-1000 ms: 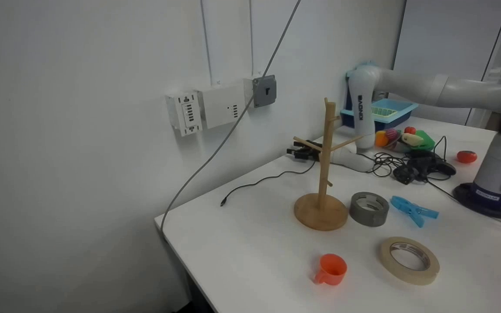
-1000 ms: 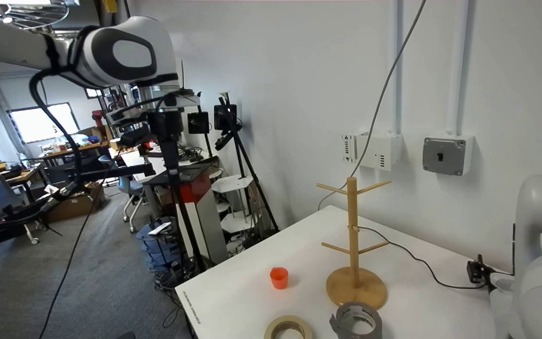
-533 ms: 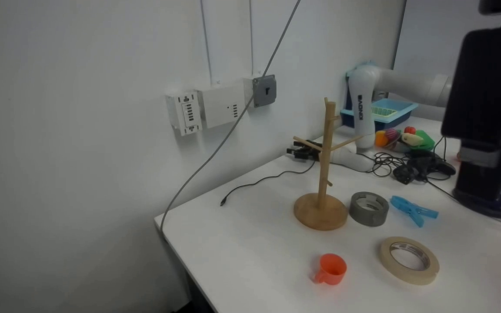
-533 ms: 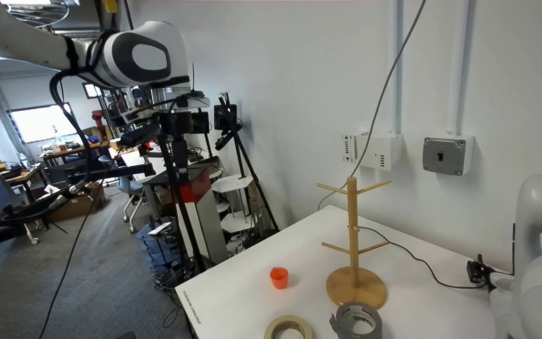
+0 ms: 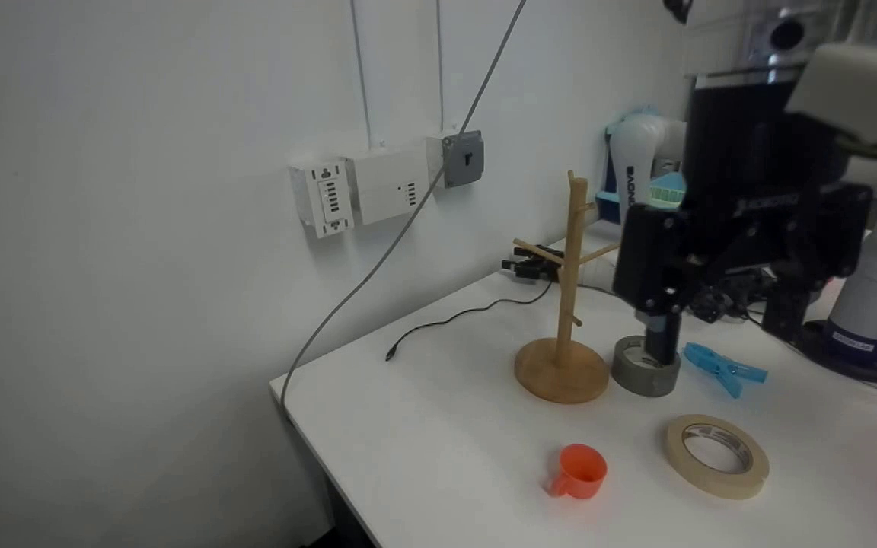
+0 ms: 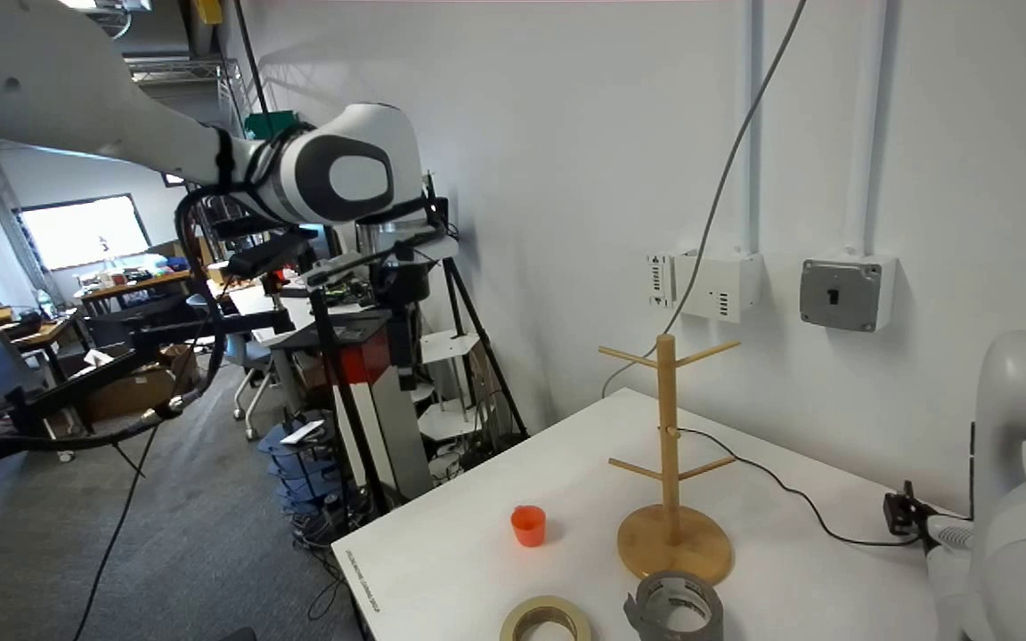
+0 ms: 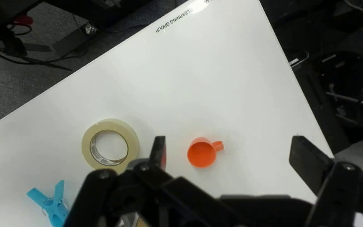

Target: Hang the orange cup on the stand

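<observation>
Standing with room between table edge and beige tape, orange cup.

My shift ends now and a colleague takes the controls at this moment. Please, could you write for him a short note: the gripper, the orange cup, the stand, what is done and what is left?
Gripper: open, fingers wide apart, raised, holding nothing.
Orange cup: upright on the white table, handle pointing right in the wrist view; beige tape ring to its left there.
Stand: upright on the same table, grey tape roll beside it.
Done: no grasp, no hanging yet.
Left: grip the cup, lift it, hang its handle on one of the pegs.
</observation>
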